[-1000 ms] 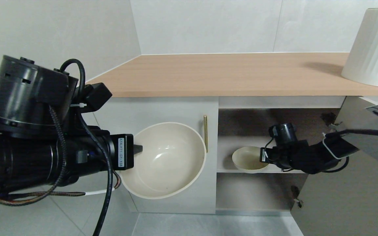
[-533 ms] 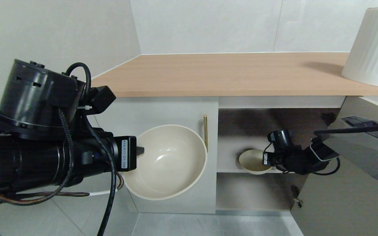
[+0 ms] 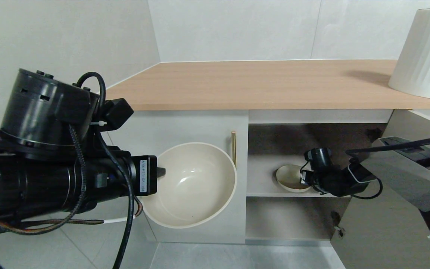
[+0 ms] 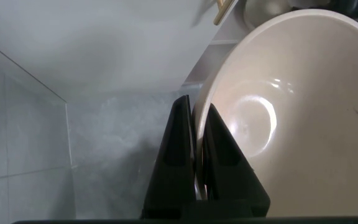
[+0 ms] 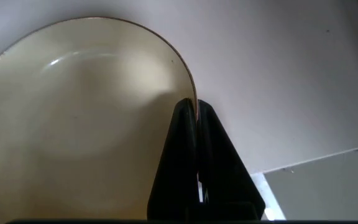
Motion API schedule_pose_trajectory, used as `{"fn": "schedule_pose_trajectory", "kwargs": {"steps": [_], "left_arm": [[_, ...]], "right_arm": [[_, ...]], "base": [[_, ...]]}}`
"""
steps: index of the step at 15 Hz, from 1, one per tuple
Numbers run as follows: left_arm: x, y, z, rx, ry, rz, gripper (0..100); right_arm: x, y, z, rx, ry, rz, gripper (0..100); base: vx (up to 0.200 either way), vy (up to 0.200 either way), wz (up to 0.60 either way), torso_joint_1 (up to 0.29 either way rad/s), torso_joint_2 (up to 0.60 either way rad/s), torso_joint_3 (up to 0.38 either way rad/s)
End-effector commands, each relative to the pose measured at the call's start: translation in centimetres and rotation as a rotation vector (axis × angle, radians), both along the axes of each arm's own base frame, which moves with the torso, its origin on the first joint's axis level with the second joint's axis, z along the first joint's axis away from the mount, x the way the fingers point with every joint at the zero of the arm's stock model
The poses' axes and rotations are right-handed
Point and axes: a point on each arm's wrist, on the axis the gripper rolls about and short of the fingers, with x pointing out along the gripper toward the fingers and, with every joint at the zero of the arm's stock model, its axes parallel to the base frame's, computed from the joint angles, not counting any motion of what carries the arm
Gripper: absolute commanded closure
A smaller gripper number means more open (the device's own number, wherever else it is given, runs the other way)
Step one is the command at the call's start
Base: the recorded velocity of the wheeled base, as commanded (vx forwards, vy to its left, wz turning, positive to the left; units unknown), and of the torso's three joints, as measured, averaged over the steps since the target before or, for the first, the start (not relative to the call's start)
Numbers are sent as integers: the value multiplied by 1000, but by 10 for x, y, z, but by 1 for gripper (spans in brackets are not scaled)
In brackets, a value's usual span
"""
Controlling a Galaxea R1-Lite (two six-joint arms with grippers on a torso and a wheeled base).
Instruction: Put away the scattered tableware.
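Note:
A large cream bowl (image 3: 190,185) hangs in front of the closed cabinet door, tipped so its inside faces me. My left gripper (image 3: 159,172) is shut on its rim; the left wrist view shows the fingers (image 4: 185,146) pinching the bowl's rim (image 4: 278,118). A smaller cream bowl (image 3: 291,178) sits inside the open cabinet over the middle shelf (image 3: 263,175). My right gripper (image 3: 304,178) is shut on its rim, and in the right wrist view the fingers (image 5: 188,140) clamp that small bowl (image 5: 79,112) above the pale shelf.
A wooden countertop (image 3: 259,84) runs above the cabinet, with a white ribbed lampshade-like object (image 3: 426,52) at its right end. The left door has a brass handle (image 3: 233,151). The right door (image 3: 409,175) is swung open. A lower shelf (image 3: 286,220) and tiled floor lie below.
My right gripper carried the small bowl deeper into the cabinet over the middle shelf. My left arm with the large bowl shifted slightly right.

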Motion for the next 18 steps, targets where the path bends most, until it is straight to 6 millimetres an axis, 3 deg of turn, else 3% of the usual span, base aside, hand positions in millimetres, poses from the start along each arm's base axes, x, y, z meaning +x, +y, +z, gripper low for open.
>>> {"fn": "schedule_pose_trajectory", "kwargs": {"steps": [1, 8, 9, 14, 16, 18], "left_arm": [[0, 0, 0, 0, 0, 0, 100], [1, -1, -1, 3, 4, 0, 100], [1, -1, -1, 3, 4, 0, 100], [1, -1, -1, 3, 4, 0, 100], [2, -2, -2, 5, 8, 0, 100], [5, -6, -10, 28, 34, -10, 100]], "right_arm": [[2, 0, 1, -1, -9, -8, 100], [4, 1, 4, -1, -30, -12, 100], [4, 1, 4, 0, -30, -9, 0], [2, 3, 9, 9, -38, -10, 0], [-6, 6, 23, 27, -51, -6, 0], [-30, 17, 51, 53, -57, 50, 0]], "base": [[0, 0, 0, 0, 0, 0], [0, 0, 0, 0, 0, 0], [0, 0, 0, 0, 0, 0], [0, 0, 0, 0, 0, 0], [0, 0, 0, 0, 0, 0], [0, 0, 0, 0, 0, 0]]}}
